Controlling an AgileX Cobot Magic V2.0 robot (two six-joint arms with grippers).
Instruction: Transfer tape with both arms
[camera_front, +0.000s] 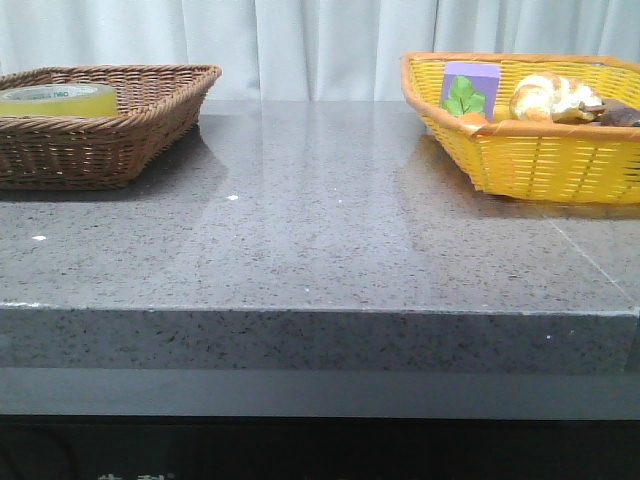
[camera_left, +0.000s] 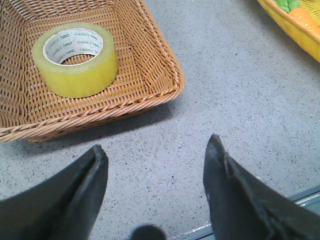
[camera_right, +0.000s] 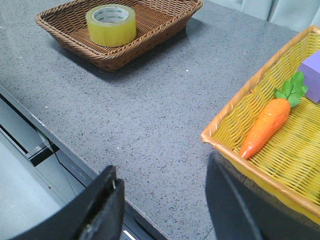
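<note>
Tape (camera_left: 75, 60): glossy see-thru yellow roll, white core w/ green lettering, lying flat inside brown basket (camera_left: 155, 60). Left gripper (camera_left: 155, 155) and right gripper (camera_right: 162, 192) both spread wide, holding nothing.

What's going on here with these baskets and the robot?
Nothing is being handled yet. A roll of yellow tape lies flat in the brown basket. The left gripper and right gripper are both open and empty above the grey table. The yellow basket holds a toy carrot and a purple box.
</note>
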